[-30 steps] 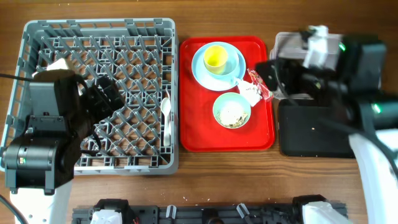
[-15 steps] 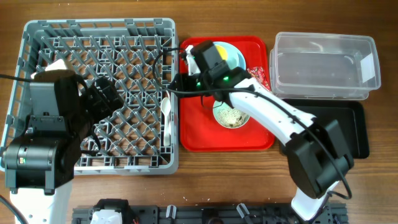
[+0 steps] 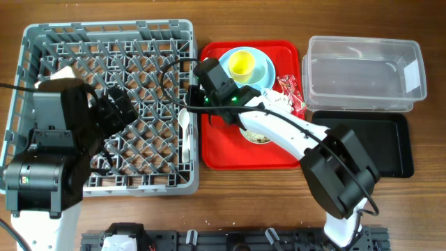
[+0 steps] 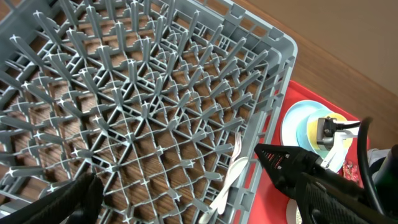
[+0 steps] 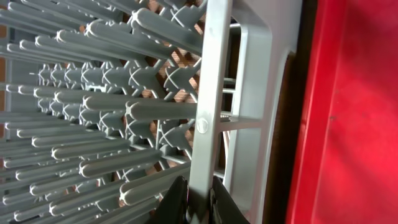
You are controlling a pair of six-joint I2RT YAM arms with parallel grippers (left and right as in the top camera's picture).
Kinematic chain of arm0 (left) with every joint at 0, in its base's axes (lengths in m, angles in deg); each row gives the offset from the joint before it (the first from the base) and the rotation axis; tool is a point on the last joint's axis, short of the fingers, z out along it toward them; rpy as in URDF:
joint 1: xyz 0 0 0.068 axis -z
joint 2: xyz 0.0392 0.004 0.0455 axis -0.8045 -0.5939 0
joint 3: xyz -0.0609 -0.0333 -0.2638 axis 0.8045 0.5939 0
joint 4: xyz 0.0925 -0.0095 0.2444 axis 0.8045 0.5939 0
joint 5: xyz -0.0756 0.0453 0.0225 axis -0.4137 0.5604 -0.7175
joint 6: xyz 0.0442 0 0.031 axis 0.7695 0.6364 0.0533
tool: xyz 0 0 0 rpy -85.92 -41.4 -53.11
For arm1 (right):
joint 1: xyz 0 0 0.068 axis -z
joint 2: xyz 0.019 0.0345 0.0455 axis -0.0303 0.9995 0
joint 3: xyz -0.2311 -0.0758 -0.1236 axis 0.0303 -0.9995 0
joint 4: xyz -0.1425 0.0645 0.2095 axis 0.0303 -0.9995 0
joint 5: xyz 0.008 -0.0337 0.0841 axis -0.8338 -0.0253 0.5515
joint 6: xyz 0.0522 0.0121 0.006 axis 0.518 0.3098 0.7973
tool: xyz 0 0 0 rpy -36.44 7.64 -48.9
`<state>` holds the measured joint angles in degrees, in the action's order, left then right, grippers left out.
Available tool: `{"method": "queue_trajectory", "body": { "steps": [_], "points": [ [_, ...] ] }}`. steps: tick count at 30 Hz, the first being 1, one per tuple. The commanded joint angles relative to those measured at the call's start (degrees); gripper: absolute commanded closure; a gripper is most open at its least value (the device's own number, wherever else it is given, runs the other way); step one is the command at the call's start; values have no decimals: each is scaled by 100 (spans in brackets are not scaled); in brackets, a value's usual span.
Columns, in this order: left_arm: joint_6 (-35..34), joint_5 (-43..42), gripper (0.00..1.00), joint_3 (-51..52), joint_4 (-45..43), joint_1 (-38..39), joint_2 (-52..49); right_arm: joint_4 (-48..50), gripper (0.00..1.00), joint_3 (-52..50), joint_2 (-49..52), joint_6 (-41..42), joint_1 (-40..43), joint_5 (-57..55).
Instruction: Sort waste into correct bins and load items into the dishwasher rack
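Observation:
My right gripper (image 5: 199, 182) is shut on the top rim of the right wall of the grey dishwasher rack (image 3: 42, 42). From overhead this gripper (image 3: 191, 96) reaches across the red tray to that wall, where a white utensil (image 3: 186, 136) lies inside the rack. My left gripper (image 3: 117, 104) hangs open over the rack's pegs, holding nothing. The yellow cup (image 3: 241, 64) stands on the light blue plate (image 3: 265, 70). The bowl (image 3: 256, 136) is mostly hidden under my right arm.
The red tray (image 3: 223, 153) sits right of the rack. A red wrapper (image 3: 291, 94) and a white napkin (image 3: 275, 101) lie at its right edge. The clear tub (image 3: 362, 49) stands at the back right, with the black tray (image 3: 390, 157) in front of it.
My right arm has swung from over the bins, across the red tray, to the rack's right wall, and its jaws have closed. The left arm has not moved.

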<state>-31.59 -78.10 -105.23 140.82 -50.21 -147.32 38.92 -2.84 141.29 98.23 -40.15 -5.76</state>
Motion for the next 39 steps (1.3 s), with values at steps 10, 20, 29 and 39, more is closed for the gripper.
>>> {"method": "queue_trajectory", "body": {
  "steps": [10, 20, 29, 39],
  "points": [
    [9, 72, 0, -22, -11, -37, 33, 354, 96, 81, 195, 802, -273, 105],
    [9, 72, 0, -22, -11, -37, 33, 553, 78, 83, 251, 782, -313, 90],
    [9, 70, 0, -22, -11, -37, 33, -1054, 61, 83, -1305, -957, 164, -227],
    [9, 72, 0, -22, -11, -37, 33, -1045, 96, 81, 837, -1025, 221, -721]
  ]
}}
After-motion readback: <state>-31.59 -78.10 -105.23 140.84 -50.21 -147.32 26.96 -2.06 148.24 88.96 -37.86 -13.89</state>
